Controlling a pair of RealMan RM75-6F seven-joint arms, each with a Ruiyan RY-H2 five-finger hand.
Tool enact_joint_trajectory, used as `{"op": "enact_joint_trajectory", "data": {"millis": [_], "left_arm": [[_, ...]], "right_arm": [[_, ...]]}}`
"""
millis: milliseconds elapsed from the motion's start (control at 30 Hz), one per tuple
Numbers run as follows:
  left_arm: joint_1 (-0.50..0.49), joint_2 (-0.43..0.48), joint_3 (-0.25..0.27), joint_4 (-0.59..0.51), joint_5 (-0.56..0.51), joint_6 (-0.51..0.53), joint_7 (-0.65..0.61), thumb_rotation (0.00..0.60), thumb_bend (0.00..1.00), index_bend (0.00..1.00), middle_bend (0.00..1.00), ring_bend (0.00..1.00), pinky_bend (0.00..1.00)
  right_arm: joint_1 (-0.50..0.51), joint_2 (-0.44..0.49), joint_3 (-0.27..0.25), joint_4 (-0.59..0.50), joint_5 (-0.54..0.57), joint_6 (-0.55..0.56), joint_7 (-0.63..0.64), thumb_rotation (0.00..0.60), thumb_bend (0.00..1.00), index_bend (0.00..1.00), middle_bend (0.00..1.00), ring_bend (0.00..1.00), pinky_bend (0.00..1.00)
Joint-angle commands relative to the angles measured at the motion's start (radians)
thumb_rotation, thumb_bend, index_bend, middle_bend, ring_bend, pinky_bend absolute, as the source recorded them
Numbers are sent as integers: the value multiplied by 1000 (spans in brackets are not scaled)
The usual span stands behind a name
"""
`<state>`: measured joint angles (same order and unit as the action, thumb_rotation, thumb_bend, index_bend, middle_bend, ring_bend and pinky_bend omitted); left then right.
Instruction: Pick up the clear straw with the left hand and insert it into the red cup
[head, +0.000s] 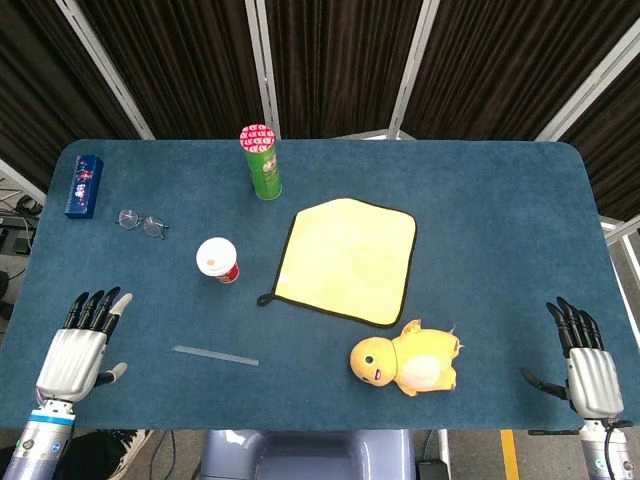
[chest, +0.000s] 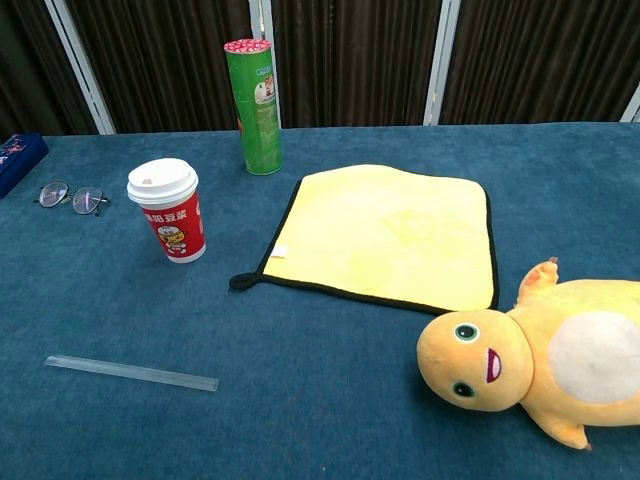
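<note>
left robot hand (head: 80, 345) and right robot hand (head: 588, 360) hover low, fingers extended, holding nothing.

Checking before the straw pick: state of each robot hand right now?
Left robot hand: open, fingers apart, holding nothing; the clear straw lies on the table to its right, untouched.
Right robot hand: open, holding nothing.

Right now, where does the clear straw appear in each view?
Head view: clear straw lies flat, lower left, below the red cup.
Chest view: clear straw lies at lower left, in front of the red cup.
Shared landmark: the red cup with its white lid.
</note>
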<state>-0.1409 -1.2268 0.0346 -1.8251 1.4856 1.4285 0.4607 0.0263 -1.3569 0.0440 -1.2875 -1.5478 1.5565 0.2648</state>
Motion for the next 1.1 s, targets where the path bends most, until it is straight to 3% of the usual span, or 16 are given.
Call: {"op": "enact_joint_trajectory", "data": {"millis": [33,500,900,1000,1100], "left_arm": [[0,0,-1,0,0,-1,0,600,139,0,0,0,0],[-9,-7,3,-1,15,-29,3,600,139,0,0,0,0],[-83,-95,-23,-11,-78,-168,110,600,142,74,0,0,9],[-104,-129,-38,-5,-113,-195,149,600,140,107,68,68,104],[-129,-168,-56,7,-158,-224,184,600,150,186,295,306,348]], "right_arm": [[0,0,0,0,0,0,0,600,73,0,0,0,0],[2,-4,2,2,5,-8,-5,600,72,0,0,0,0],[0,-1,5,-2,16,-13,1,600,73,0,0,0,0],[0,0,6,-3,19,-14,2,600,73,0,0,0,0],[0,0,7,-3,20,-15,3,600,74,0,0,0,0]]}}
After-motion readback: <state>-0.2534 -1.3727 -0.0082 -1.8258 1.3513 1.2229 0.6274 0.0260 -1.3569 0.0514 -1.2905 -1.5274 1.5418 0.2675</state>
